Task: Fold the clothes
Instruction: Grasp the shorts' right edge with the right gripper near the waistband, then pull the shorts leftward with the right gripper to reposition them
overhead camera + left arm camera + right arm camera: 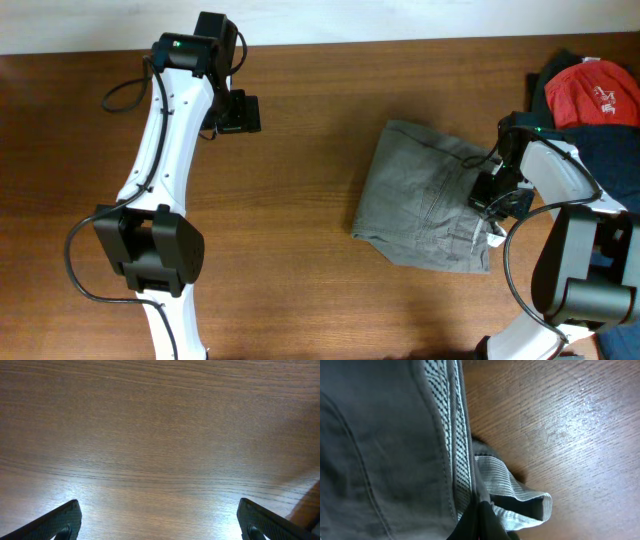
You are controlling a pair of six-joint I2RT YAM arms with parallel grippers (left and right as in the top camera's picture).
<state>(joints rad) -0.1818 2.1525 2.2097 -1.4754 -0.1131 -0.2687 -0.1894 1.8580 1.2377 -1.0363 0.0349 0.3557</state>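
Left gripper (pixel 240 112): in the upper left part of the overhead frame, above the bare wooden table (pixel 300 280) and well apart from the garment.
Left fingers (pixel 62 521): spread wide, one at each lower corner of the left wrist view. Only wood grain is between them.
Grey shorts (pixel 425 200): lying on the table, right of the centre of the overhead frame. They are folded into a compact, roughly four-sided shape, slightly wrinkled, with stitched seams visible on top.
Waistband (pixel 451 435): in the right wrist view it runs from the top edge down to the bottom centre. Its pale striped lining (pixel 515 495) is turned outward in a loop on the wood.
Right gripper (pixel 497 195): at the right edge of the shorts.
Right fingers (pixel 480 524): pressed together at the bottom of the right wrist view, pinching the waistband edge.
Other clothes: in the upper right corner of the overhead frame, a red garment (pixel 595 95) with white print lies on dark blue cloth (pixel 612 150).
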